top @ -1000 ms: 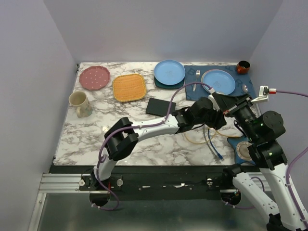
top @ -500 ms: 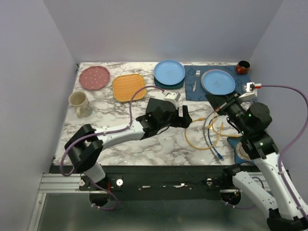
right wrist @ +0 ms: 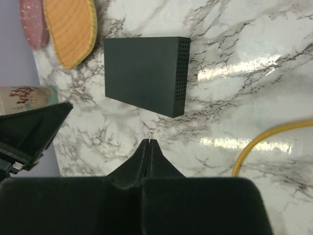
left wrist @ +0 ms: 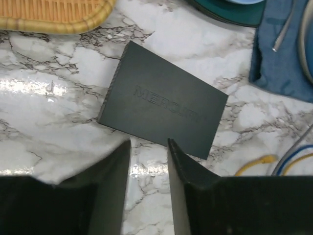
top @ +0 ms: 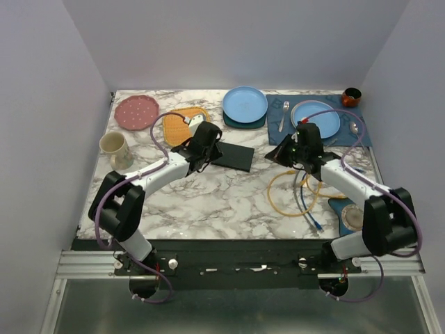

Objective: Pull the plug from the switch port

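Observation:
The switch (top: 233,156) is a flat black box lying on the marble, with no plug or cable showing in it. In the left wrist view the switch (left wrist: 164,100) lies just beyond my open, empty left gripper (left wrist: 148,143). From above, my left gripper (top: 207,154) is at the switch's left end. My right gripper (top: 269,154) is shut and empty, a short way right of the switch. In the right wrist view my right gripper (right wrist: 150,141) points at the switch (right wrist: 142,73), whose vented side faces right. The sockets are hidden.
Loose yellow, blue and grey cables (top: 300,195) lie right of the switch. An orange mat (top: 182,125), a pink plate (top: 136,112) and a cup (top: 115,150) are at the left. Blue plates (top: 245,104) and a fork on a blue cloth (top: 351,125) are behind.
My left arm swung from the right side back to the left end of the switch. My right arm came down from above and reached in toward the switch's right side.

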You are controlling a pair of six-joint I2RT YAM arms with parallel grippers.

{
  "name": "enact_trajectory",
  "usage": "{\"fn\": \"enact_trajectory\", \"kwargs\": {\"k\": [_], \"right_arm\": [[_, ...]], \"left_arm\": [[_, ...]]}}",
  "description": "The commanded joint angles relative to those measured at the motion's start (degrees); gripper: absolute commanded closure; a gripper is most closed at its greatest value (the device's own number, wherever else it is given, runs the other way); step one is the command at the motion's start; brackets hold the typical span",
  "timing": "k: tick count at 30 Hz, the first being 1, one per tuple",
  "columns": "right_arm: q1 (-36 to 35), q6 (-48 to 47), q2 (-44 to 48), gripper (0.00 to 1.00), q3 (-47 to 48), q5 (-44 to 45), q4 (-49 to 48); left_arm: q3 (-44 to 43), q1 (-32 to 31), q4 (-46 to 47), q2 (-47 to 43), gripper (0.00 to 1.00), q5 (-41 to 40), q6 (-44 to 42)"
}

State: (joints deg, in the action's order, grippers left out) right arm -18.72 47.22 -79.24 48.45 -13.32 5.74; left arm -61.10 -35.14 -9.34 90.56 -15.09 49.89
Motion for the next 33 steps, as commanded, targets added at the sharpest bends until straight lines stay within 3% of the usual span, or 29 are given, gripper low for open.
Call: {"fn": "enact_trajectory", "kwargs": {"k": [1, 6, 14, 25, 33], "right_arm": [[-0.3, -1.7, -7.4, 0.99, 5.2, -2.2, -2.1], [-0.3, -1.8, -15.8, 1.0, 8.2, -0.1, -1.5], [-0.3, 0.4, -24.0, 0.99, 12.0, 2.6, -1.3], [-0.3, 0.2, -32.1, 0.99, 18.5, 2.4, 2.8], [-0.3, 0.6, -35.6, 0.99, 19.4, -1.6, 2.4]], "left_arm": [[-3.0, 3.0, -4.4, 4.8, 0.68, -1.4, 1.4], [-3.2, 7.1, -3.8, 8.8, 0.75, -0.1, 2.8], [-2.1, 10.6, -0.1, 12.8, 0.78, 0.2, 3.8], [-6.7, 10.2, 4.3, 21.2, 0.78, 7.8, 4.0], [-1.7, 7.8, 11.6, 20.5, 0.78, 11.9, 5.2]]}}
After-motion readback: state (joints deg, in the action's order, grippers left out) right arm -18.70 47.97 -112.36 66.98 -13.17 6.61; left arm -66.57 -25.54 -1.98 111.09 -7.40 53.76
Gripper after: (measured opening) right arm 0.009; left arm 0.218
